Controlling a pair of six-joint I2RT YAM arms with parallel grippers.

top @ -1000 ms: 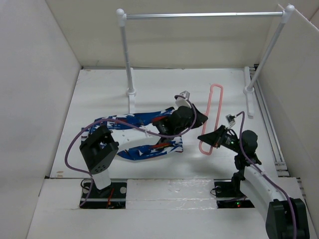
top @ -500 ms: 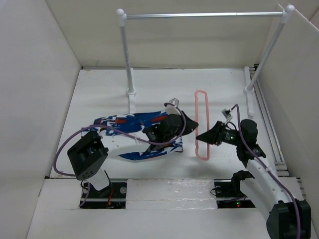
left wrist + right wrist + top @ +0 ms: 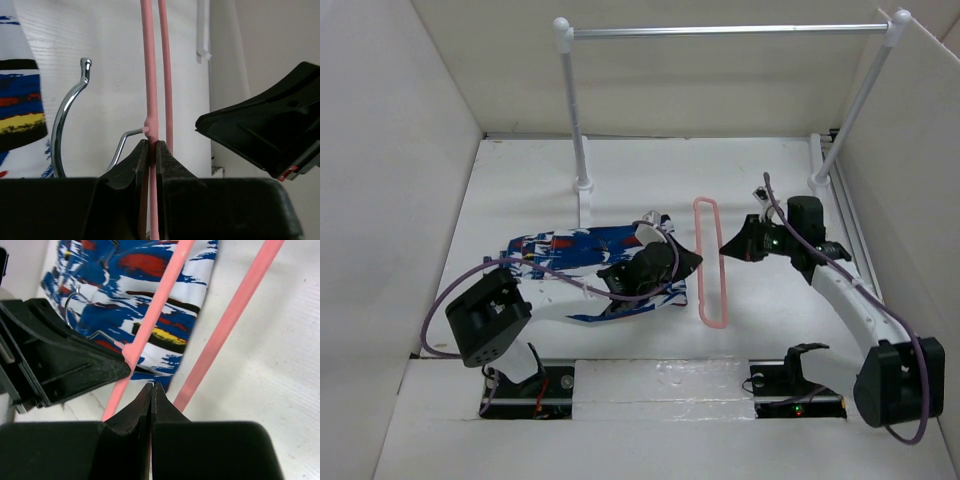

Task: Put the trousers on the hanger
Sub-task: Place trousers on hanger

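The blue-and-white printed trousers (image 3: 575, 243) lie flat on the table's left half, and my left arm reaches across them. The thin pink hanger (image 3: 709, 290) lies just right of them, running from far to near. My left gripper (image 3: 696, 260) is shut on the hanger's left bar; the left wrist view shows the bar pinched between the jaws (image 3: 150, 145), beside the silver hook (image 3: 62, 120). My right gripper (image 3: 724, 247) is shut, its tip at the hanger's right bar. In the right wrist view (image 3: 151, 386) that bar passes under the closed jaws and is not held.
A silver rail (image 3: 720, 30) on two white posts (image 3: 575, 110) spans the back of the table. White walls close in the left, right and far sides. Purple cables loop off both arms.
The hanger has moved left, up to the trousers' edge, with my left gripper. My right gripper has moved away from the near edge, along the hanger's right bar.
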